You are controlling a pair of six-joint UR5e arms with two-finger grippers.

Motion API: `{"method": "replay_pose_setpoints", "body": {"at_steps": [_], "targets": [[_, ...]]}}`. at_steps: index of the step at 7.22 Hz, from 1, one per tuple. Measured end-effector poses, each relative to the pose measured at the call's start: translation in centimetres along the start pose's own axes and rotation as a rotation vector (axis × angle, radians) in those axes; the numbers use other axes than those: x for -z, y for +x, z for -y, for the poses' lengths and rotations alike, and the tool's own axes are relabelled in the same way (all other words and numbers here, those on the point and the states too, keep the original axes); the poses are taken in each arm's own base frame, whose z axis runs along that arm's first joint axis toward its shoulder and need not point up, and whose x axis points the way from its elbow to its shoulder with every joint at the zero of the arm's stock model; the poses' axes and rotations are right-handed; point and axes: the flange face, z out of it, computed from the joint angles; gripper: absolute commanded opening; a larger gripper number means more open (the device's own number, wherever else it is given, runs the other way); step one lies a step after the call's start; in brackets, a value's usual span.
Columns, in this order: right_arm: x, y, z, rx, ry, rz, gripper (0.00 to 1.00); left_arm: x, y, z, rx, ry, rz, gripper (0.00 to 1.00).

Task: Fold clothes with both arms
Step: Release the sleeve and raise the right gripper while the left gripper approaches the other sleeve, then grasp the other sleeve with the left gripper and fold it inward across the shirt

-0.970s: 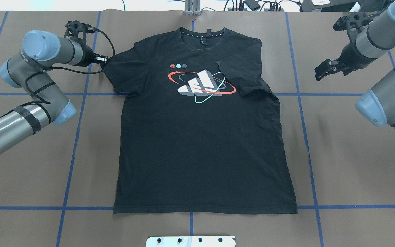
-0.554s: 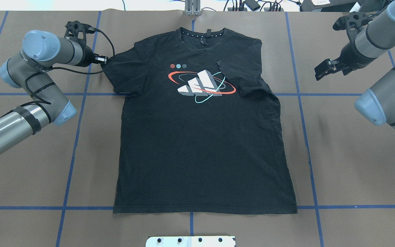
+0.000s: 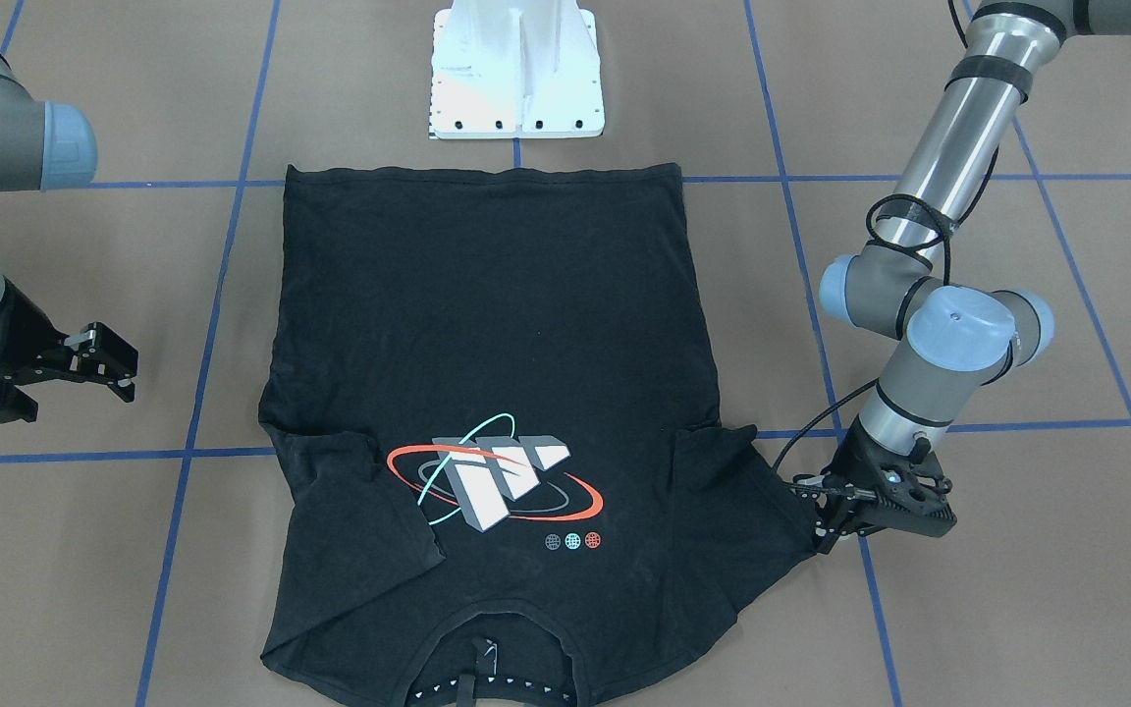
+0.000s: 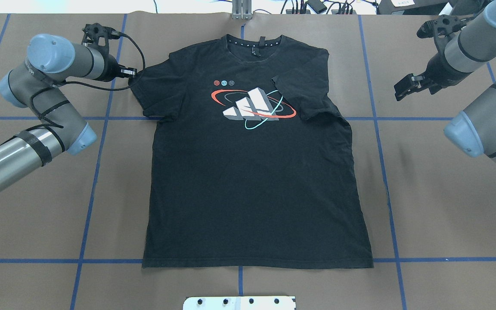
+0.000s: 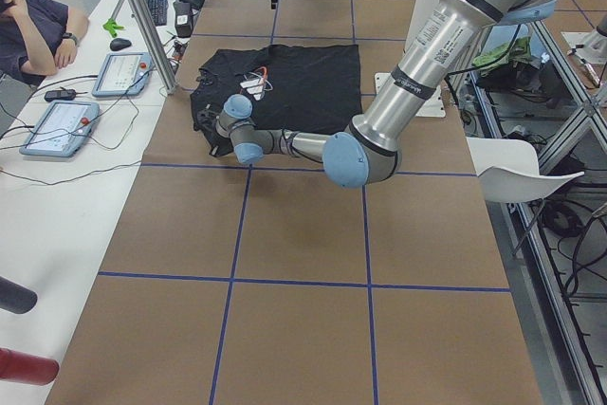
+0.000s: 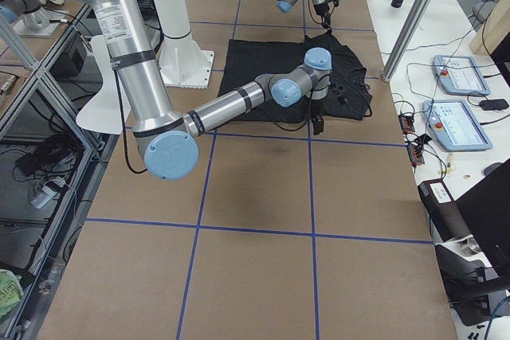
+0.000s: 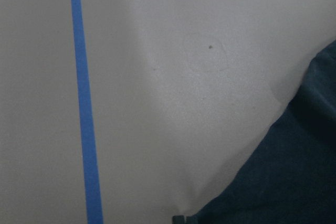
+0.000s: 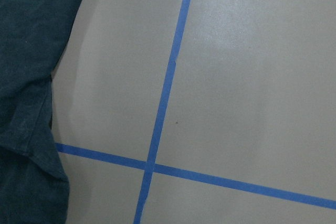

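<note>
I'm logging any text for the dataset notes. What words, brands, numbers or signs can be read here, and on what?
No text can be read.
T-shirt, chest print: blocks, rings and three small round icons, no letters.
Left arm, lettering on the upper arm: too blurred to read.
Left arm sticker: too small to read.
Right arm, sticker: too small to read.

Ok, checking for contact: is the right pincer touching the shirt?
No, in the overhead view the right pincer hangs over the brown table, apart from the T-shirt.
</note>
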Motion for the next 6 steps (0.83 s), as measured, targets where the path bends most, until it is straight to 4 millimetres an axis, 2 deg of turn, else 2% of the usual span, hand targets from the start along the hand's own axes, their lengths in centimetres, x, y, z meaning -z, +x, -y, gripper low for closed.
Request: {"method": "replay_pose_setpoints", "body": {"at_steps": [2,4,5,6], "targets": [[0.1,-0.1,0.0,-0.003,0.001,0.001,1.0,1.1,2.9,2.8,0.073,-0.012,-0.048,0.0],[0.1,-0.2,0.1,-0.006,0.002,0.002,1.0,2.7,7.9,6.0,0.169,-0.016,-0.082,0.0],[0.1,-0.2,0.1,-0.006,0.002,0.002,1.0,3.1,10.9,6.7,0.223,-0.019,-0.109,0.0],[0.1,-0.2,0.1,-0.007,0.002,0.002,1.0,3.0,14.2,6.3,0.275,-0.034,-0.139,0.0]]}}
